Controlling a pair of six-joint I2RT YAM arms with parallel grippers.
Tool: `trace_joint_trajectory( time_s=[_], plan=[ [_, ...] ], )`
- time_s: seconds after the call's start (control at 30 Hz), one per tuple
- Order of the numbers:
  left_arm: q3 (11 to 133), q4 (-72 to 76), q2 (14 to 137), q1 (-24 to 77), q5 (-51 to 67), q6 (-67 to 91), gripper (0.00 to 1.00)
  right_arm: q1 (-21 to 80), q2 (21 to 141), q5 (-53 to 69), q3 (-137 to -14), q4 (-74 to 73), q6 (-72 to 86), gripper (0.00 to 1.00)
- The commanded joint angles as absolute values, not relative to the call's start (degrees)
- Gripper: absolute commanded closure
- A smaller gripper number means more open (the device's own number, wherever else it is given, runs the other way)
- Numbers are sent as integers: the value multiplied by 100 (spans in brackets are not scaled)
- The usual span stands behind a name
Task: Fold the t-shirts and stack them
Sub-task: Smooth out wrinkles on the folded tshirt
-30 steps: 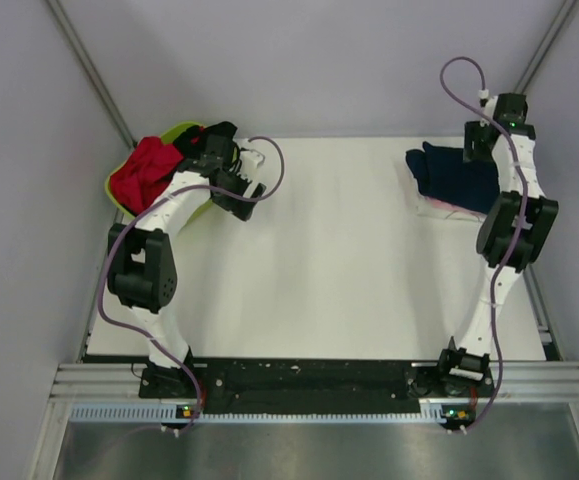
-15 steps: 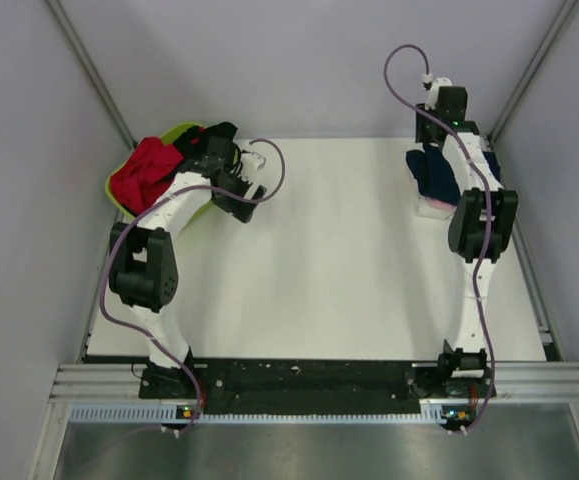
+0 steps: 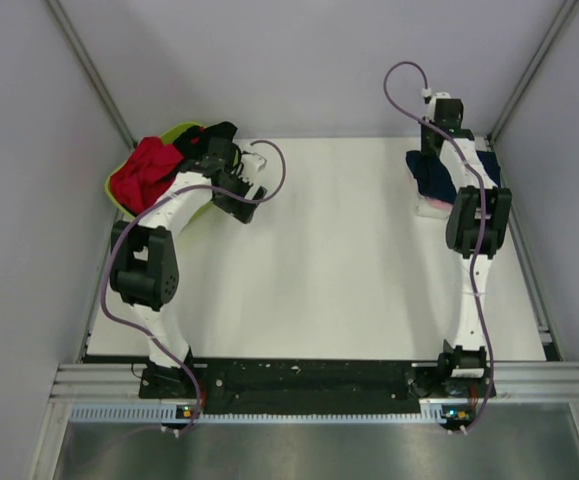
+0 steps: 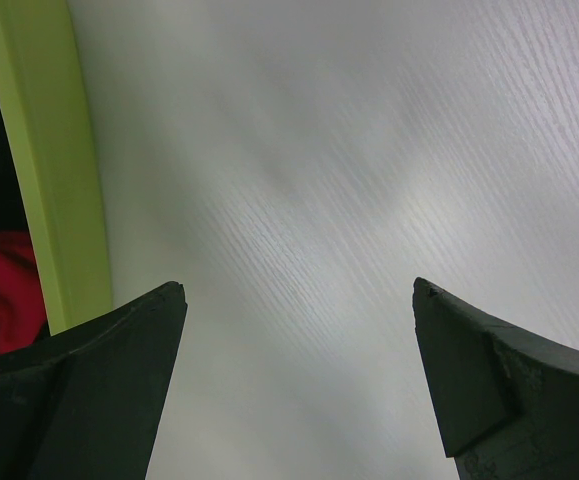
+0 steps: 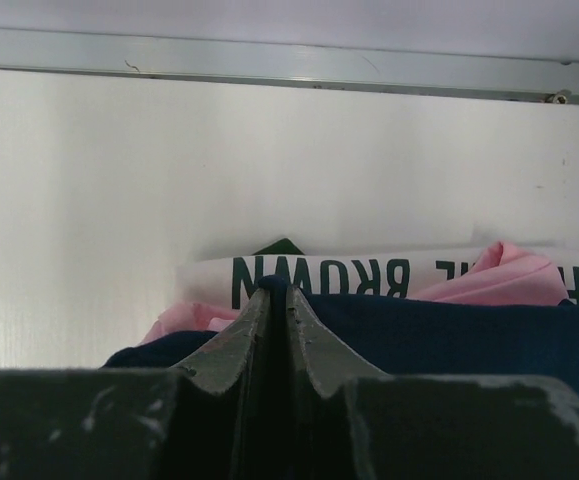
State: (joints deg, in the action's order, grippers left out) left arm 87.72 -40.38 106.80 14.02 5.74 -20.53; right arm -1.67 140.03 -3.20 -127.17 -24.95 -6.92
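A dark navy t-shirt (image 3: 434, 172) lies folded at the table's far right on a light pink t-shirt (image 3: 432, 205). My right gripper (image 5: 272, 290) is shut on a pinch of the navy t-shirt (image 5: 449, 330) at its far edge, above the pink one (image 5: 499, 275). A red t-shirt (image 3: 141, 170) and a black one (image 3: 217, 131) sit bunched in the lime green basin (image 3: 115, 192). My left gripper (image 4: 299, 300) hangs open over bare table just right of the basin rim (image 4: 59, 170), holding nothing.
White cloth with dark green lettering (image 5: 319, 272) lies under the pink t-shirt. A metal rail (image 5: 269, 60) runs along the table's far edge just beyond the stack. Grey walls close in at left and right.
My right arm has swung left and toward the far edge over the navy t-shirt, and its jaws have closed on the cloth. The left arm has stayed still.
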Motion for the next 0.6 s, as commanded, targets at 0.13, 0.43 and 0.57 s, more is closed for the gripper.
trace_joint_trajectory(
  time_s=[0.13,0.43,0.57],
  plan=[
    [8859,-4025,10819,1389,721,-2136,1,-123,13580,-782,-12798,-1952,-835,98],
    [8877,-4122,10837,1389,817,-2180,1,290,12253,-1099,-11058,-371,-1134,100],
    [8859,-4122,10819,1389,791,-2188,1,457,12102,-1221,-10723,-44,-1081,100]
  ],
)
